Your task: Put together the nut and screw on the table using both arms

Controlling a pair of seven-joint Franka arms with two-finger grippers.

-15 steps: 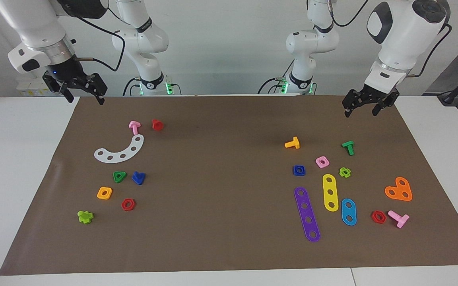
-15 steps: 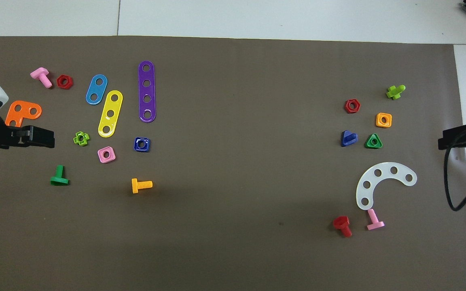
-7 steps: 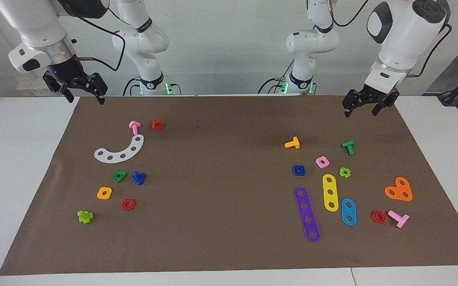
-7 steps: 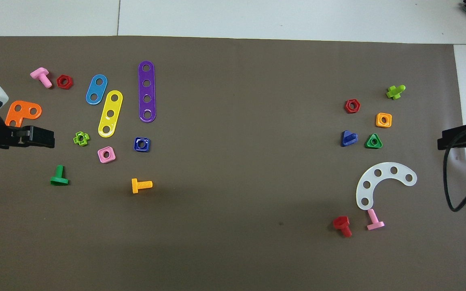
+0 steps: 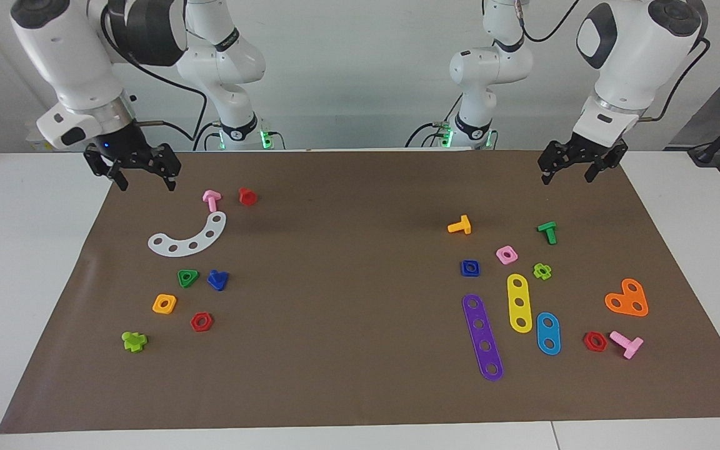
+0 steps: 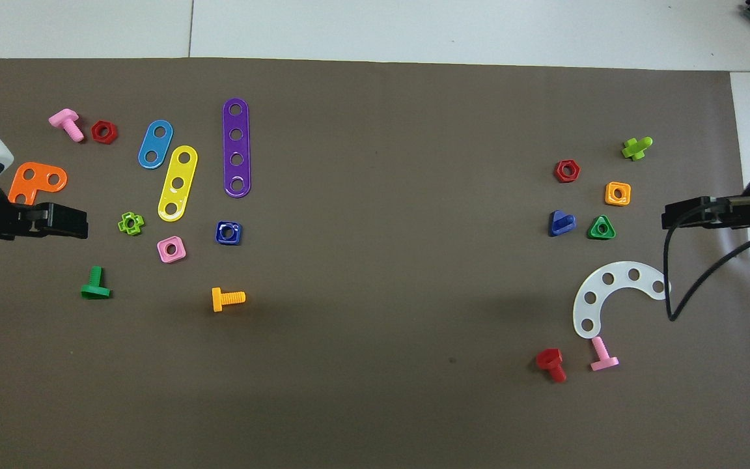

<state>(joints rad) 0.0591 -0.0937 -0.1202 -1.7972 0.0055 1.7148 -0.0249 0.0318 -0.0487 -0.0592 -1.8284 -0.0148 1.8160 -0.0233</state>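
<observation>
Since the earlier frames, the right claw (image 5: 142, 178) has travelled inward and down from the counter (image 5: 29, 250) edge; it now hangs over the mat's right side edge, about halfway along, jaws wide and empty. The left claw (image 5: 575, 167) waits above its own end of the mat, unmoved, jaws likewise wide and empty.

Step in hand: the approach, judged from the layout; nothing is grasped yet.

Next move, right arm: carry on inward past the orange square nut, then descend on the screw (image 5: 217, 279). The green triangular nut (image 5: 188, 277) lies just beside the screw, so the jaws should close clear of it. How the screw's shaft points is hard to read; it appears to lie on its side.

Next move, left arm: reach the nut (image 5: 470, 268), which lies flat toward the left arm's end, well apart from the screw. Obstacles there: the purple strip (image 5: 482, 336) just farther from the robots, and the pink square nut (image 5: 507, 254) nearby.
</observation>
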